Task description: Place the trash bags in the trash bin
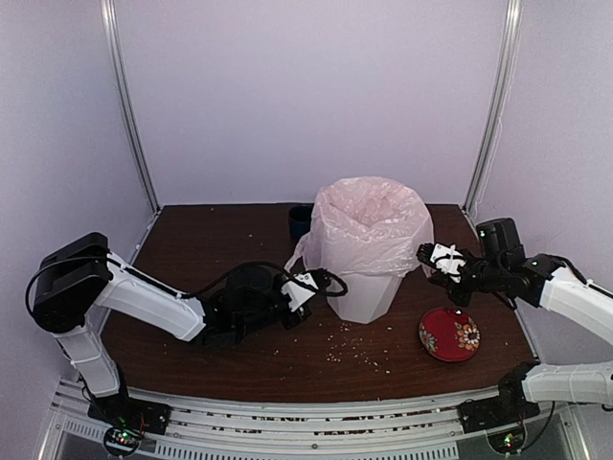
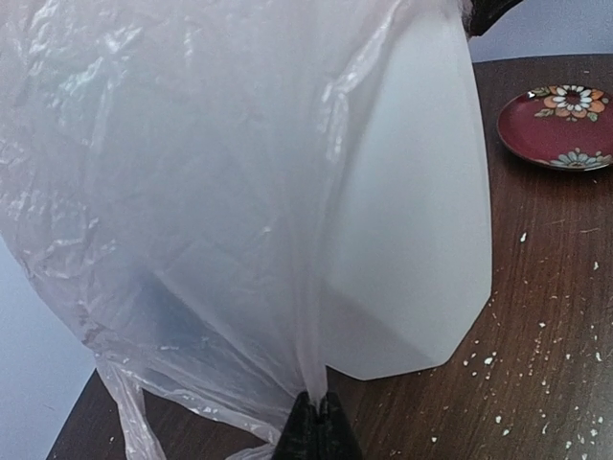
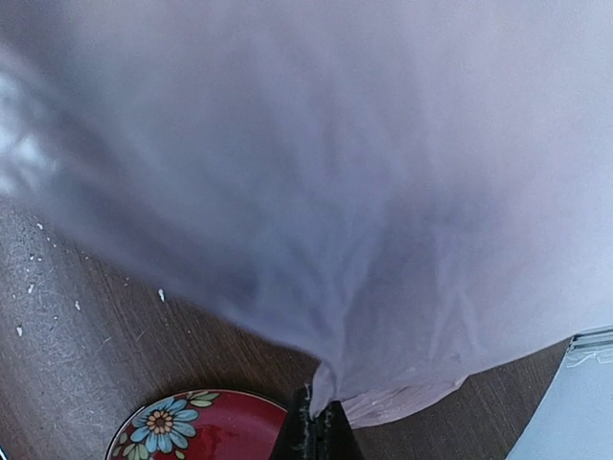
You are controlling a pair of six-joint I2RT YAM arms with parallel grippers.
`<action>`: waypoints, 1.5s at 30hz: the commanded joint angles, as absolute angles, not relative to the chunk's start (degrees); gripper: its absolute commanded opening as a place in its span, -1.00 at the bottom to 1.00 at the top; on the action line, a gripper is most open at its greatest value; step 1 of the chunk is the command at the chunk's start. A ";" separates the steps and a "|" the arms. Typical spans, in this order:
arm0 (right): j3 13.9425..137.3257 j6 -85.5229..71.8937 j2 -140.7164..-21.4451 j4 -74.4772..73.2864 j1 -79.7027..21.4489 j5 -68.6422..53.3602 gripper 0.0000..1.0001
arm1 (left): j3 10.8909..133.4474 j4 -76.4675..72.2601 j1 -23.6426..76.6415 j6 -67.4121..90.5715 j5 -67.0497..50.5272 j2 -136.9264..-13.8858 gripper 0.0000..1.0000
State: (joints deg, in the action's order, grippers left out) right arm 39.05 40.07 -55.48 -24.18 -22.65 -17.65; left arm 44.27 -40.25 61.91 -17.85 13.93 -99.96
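Well, the thin, crinkly pink bag [image 1: 369, 222] sits over the mouth of the bin [image 1: 369, 295]. Its translucent skirt is folded down outside the rim and hangs partway along the white faceted walls, which taper to a narrower base. The bin stands toward the back middle of the table [image 1: 201, 244]. My left gripper [image 1: 310, 282] is pressed together on the bag's hem at the bin's left side, and my right gripper [image 1: 433, 257] pinches the hem on the right. A dark blue cup [image 1: 300, 220] stands just behind the bin, to its left. A glossy red flowered plate [image 1: 449, 334] lies near my right arm, apart from the bin. Between the bin and the near edge there is only dark wood speckled with pale crumbs [image 1: 359, 350].
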 commanded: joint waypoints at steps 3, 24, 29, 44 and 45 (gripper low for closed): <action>45.46 40.46 -54.47 -32.39 -22.98 -17.21 -0.34 | 42.37 -42.50 62.52 -14.95 14.21 -95.62 -0.44; 116.87 21.10 -90.95 -55.16 -28.70 -25.08 -0.74 | 30.37 -30.12 68.65 -9.20 16.63 -71.27 0.17; 120.70 23.94 -98.58 -56.25 -33.47 -17.25 -0.86 | 27.68 -31.49 68.64 -6.66 16.61 -69.51 0.14; 124.75 32.00 -113.34 -66.62 -34.83 -12.61 -1.00 | 26.30 -35.72 68.73 -3.25 13.82 -74.75 0.12; 125.00 33.14 -114.20 -67.63 -35.04 -12.13 -1.00 | 26.39 -36.07 68.73 -3.21 13.74 -75.36 0.13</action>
State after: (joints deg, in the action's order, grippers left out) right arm 123.79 28.29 -113.49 -62.52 -34.63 -14.22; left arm 26.72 -31.03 68.47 -4.47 14.94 -73.38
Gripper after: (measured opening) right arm 0.019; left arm 0.563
